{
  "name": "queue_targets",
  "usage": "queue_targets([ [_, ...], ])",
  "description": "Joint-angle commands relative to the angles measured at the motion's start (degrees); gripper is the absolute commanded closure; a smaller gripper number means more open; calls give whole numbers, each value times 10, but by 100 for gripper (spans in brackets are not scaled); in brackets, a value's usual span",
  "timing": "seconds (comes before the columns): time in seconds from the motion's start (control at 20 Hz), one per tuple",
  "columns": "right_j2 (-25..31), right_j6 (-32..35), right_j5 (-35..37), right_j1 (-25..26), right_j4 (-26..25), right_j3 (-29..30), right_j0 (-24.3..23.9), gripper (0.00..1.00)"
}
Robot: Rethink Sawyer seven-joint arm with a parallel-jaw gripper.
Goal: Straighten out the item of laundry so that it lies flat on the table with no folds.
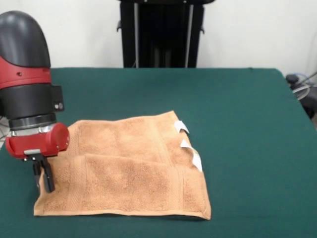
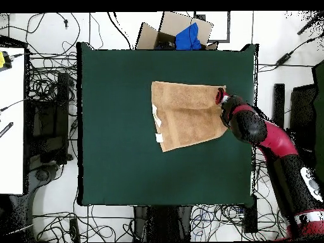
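Observation:
The item of laundry point(image 1: 133, 168), an orange-tan terry towel, lies on the green table point(image 1: 237, 109) left of centre. It is not flat: a wide flap is doubled over along its near part, leaving a step across the middle. Small white tags point(image 1: 181, 127) stick out on its right edge. My gripper point(image 1: 43, 184) is low over the towel's left edge near the front corner, pointing down. In the overhead view the towel point(image 2: 186, 114) sits toward the table's point(image 2: 114, 126) right side, with the gripper point(image 2: 221, 96) at its upper right corner.
The table's left edge runs close beside the gripper in the front view. Cables point(image 1: 302, 84) hang off the far right corner. In the overhead view a cardboard box with blue cloth point(image 2: 183, 31) stands beyond the table's top edge, with cables on the floor all round.

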Motion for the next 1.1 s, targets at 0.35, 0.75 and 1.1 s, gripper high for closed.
queue_targets([
  [0.35,11,-76,29,-26,-53,9,7,100],
  [0.75,6,-56,13,-35,-54,24,11,100],
  [1.1,-11,-17,-3,-66,-48,45,31,100],
])
